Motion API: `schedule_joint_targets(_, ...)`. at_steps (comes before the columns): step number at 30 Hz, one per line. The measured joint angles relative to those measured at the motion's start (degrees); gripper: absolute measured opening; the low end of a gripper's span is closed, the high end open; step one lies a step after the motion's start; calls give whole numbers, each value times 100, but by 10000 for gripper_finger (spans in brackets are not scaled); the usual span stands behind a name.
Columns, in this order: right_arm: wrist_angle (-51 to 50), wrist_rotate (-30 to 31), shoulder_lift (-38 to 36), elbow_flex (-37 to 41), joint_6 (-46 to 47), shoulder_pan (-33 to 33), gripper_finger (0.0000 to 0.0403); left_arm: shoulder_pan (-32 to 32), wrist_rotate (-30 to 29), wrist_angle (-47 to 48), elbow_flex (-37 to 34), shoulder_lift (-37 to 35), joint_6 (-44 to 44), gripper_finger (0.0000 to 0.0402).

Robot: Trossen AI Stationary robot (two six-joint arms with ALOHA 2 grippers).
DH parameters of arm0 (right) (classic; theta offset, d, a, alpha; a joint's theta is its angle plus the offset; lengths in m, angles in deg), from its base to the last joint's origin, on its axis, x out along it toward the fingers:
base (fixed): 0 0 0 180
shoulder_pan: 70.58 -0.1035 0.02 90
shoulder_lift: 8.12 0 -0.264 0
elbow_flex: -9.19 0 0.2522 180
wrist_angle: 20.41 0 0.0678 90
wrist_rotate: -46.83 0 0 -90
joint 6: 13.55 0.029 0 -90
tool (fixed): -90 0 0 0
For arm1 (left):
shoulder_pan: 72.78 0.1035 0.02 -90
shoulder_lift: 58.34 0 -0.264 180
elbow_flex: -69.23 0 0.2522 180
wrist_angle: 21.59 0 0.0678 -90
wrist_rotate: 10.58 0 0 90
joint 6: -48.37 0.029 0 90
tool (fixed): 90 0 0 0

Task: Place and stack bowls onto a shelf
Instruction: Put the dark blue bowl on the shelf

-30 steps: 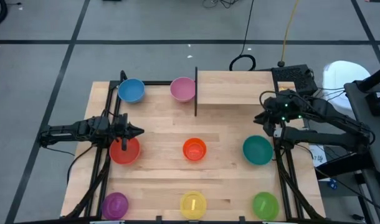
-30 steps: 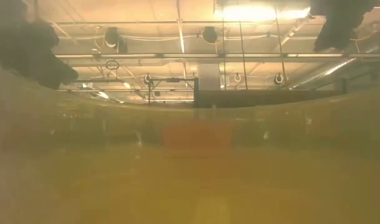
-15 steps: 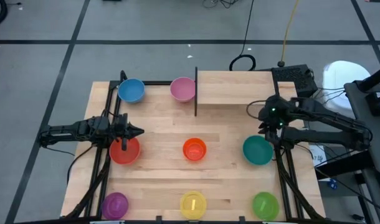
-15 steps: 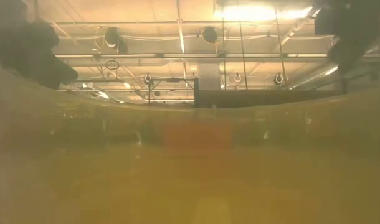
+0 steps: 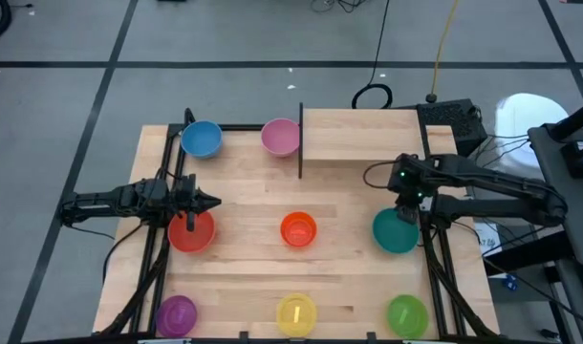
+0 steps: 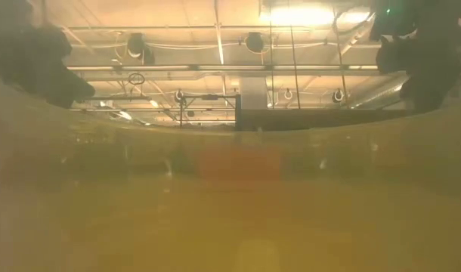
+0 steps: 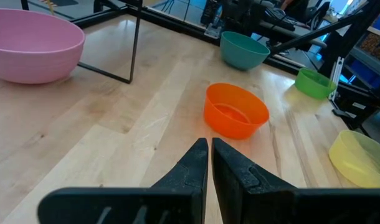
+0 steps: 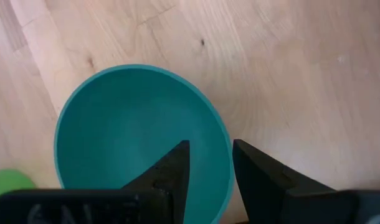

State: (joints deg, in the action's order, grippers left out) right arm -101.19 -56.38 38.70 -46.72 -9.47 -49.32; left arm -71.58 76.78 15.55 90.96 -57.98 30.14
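Observation:
The teal bowl (image 5: 395, 232) stands on its base near the table's right edge. My right gripper (image 8: 210, 147) hangs open just above it, pointing down, with one finger over the bowl's inside and one beyond its rim (image 8: 226, 149). It shows in the high view (image 5: 404, 199). My left gripper (image 5: 213, 202) is shut and empty above the red bowl (image 5: 190, 232) at the left. The shelf (image 5: 366, 134), with its black bar (image 5: 301, 143), lies at the far side. The orange bowl (image 5: 298, 229) stands at the table's middle.
The blue bowl (image 5: 202, 139) and the pink bowl (image 5: 280, 137) stand at the far side, left of the shelf. The purple (image 5: 176, 313), yellow (image 5: 296, 313) and green (image 5: 406, 313) bowls line the near edge. Black frame rails run along both sides.
My right gripper has come down and tipped further toward pointing straight down over the teal bowl. The bowls have not moved.

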Motion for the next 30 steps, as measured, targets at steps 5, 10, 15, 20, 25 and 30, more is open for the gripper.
schedule_joint_targets(5, 145, 10, 261, -2, 40, 0, 114, 2, 0, -1, 1, -1, -1, 26)
schedule_joint_targets(10, 222, 10, 535, -2, -13, 0, 114, -1, -2, 0, 2, 0, 0, 26)
schedule_joint_targets(15, 221, 2, 793, -2, -35, 0, 114, 1, -18, -1, 1, -1, 1, 26)
schedule_joint_targets(20, 273, 105, 1076, -6, -118, 0, 114, -1, -21, -2, 2, -1, -1, 26)
schedule_joint_targets(25, 375, 306, 1337, -7, -127, 2, 114, 1, -20, 0, 0, -1, -1, 26)
schedule_joint_targets(30, 502, 277, 1559, -7, -133, 2, 114, 0, -17, 0, 1, -1, -1, 26)
